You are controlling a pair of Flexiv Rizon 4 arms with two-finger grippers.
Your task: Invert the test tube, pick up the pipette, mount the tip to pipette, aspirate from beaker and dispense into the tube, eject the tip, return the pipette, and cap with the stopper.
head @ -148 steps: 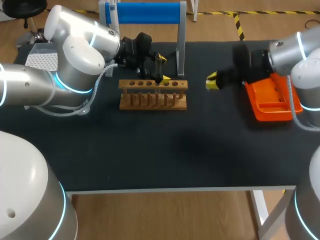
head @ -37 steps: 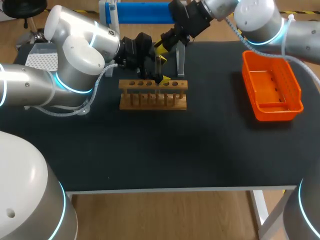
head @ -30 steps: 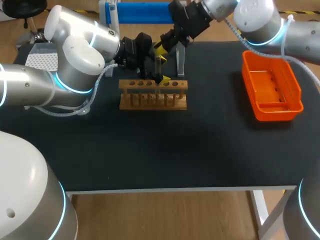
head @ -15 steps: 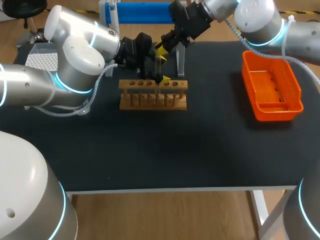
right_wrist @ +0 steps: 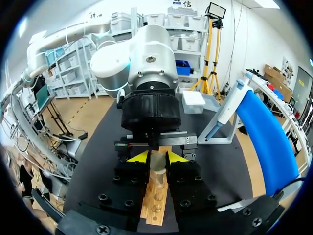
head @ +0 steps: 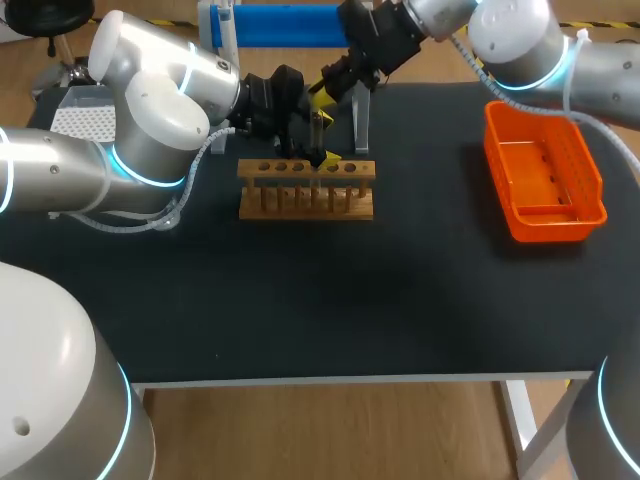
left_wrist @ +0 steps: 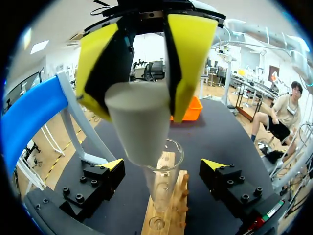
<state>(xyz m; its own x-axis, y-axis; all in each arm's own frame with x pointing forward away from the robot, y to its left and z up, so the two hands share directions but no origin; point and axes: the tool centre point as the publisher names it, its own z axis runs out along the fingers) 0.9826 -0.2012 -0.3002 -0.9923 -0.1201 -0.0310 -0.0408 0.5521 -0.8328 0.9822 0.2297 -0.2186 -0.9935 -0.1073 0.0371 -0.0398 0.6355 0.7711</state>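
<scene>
A clear test tube [left_wrist: 165, 177] stands upright in the wooden rack [head: 305, 190]. My left gripper [head: 321, 138] is open at the rack's back, its yellow fingertips [left_wrist: 113, 164] wide apart on either side of the tube and clear of it. My right arm comes in from the far right, and its gripper [head: 322, 86] hangs just above the tube's mouth. The right gripper [right_wrist: 157, 157] is shut on a pale grey stopper [left_wrist: 138, 131], narrow end down. The pipette [right_wrist: 228, 106] hangs on the blue stand [head: 290, 25] behind the rack.
An orange tray [head: 545, 185] sits at the right of the black table. A white perforated box [head: 80, 121] lies at the far left behind my left arm. The stand's grey post [head: 361, 115] rises close to the right gripper.
Since the earliest frame my right arm has swung from beside the orange tray to above the rack. Over the last second nothing has moved.
</scene>
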